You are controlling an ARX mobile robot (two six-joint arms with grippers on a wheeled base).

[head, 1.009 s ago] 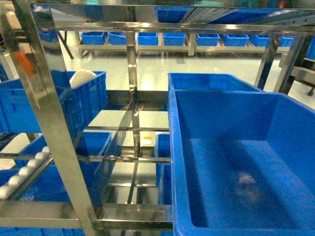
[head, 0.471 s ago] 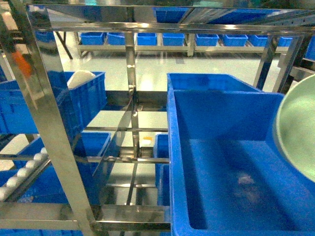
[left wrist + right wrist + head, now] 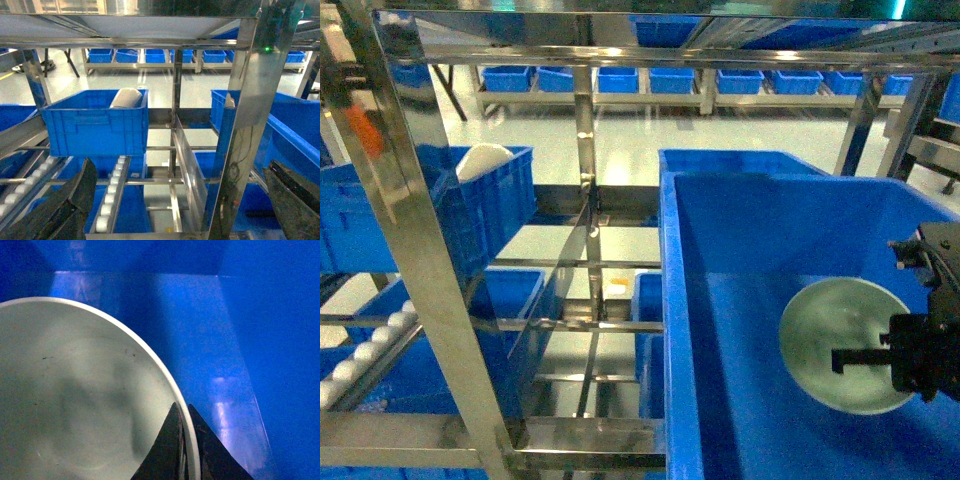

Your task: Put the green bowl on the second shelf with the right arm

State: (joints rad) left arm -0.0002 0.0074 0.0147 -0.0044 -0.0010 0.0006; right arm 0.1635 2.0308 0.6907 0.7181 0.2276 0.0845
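The green bowl hangs tilted inside the large deep blue crate, above its floor. My right gripper is shut on the bowl's rim at its lower right side. In the right wrist view the bowl fills the left half, and the right gripper pinches its rim with one finger inside and one outside. The crate sits on the second shelf, whose steel front rail runs along the bottom. My left gripper stands open in front of the rack, holding nothing.
A slanted steel upright crosses the left foreground. White roller rails run at the lower left. A smaller blue crate holding a white rounded object sits on the left tier. More blue crates line the far rack.
The bowl came in from the right edge and moved down and left into the blue crate. The right gripper holding it has come into the head view.
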